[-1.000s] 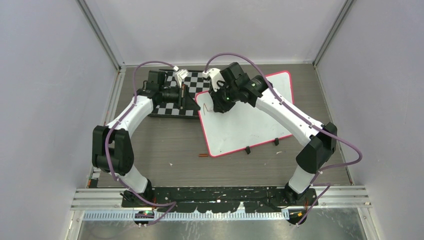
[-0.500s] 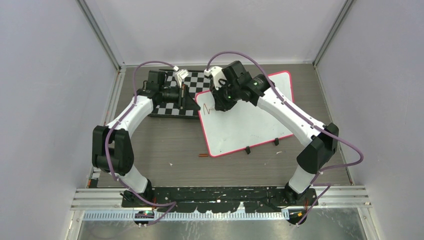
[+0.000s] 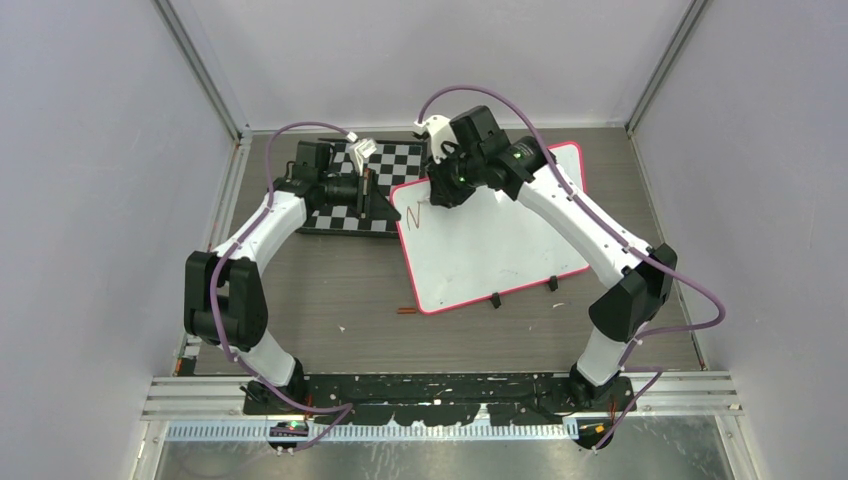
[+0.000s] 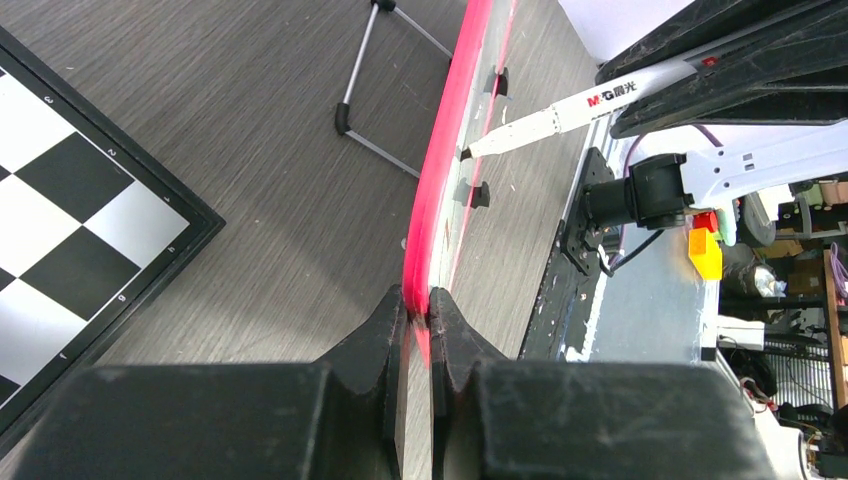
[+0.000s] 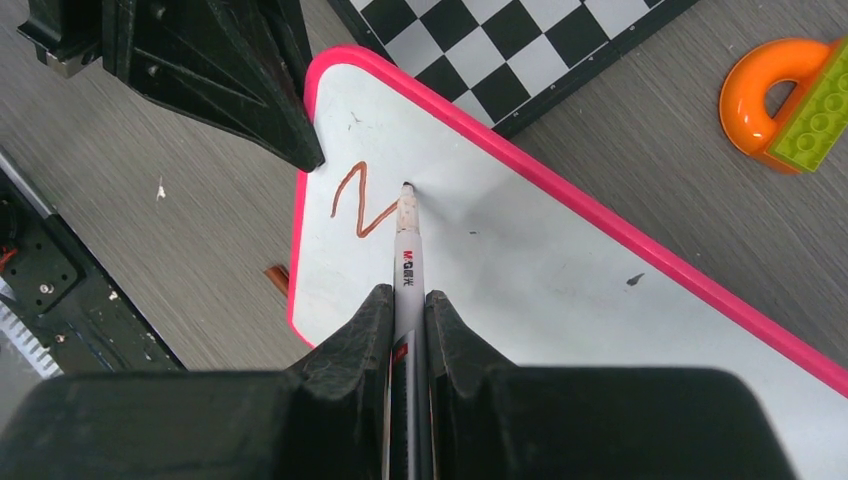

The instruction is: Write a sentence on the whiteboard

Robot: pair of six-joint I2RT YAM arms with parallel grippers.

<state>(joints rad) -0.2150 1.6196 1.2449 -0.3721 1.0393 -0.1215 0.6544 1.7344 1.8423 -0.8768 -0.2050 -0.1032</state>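
Note:
The whiteboard (image 3: 500,245), white with a pink rim, lies tilted on the table. Its left edge (image 4: 445,130) is pinched between the fingers of my left gripper (image 4: 420,305), which is shut on it. My right gripper (image 5: 407,300) is shut on a white marker (image 5: 407,240). The marker's tip rests on the whiteboard (image 5: 580,290) near its far left corner. Of the sentence, a single reddish-brown letter N (image 5: 355,203) shows just left of the tip, also seen from above as the N (image 3: 413,213).
A black-and-white checkerboard (image 3: 385,165) lies behind the whiteboard's far left corner. An orange and green toy piece (image 5: 790,105) sits beyond the board. A small brown cap (image 3: 406,311) lies off the near left corner. Two black clips (image 3: 495,299) sit on the near edge. A wire stand (image 4: 375,90) lies nearby.
My right gripper has carried the marker toward the far edge of the board, and the single stroke has grown into a full N. The left arm has not moved.

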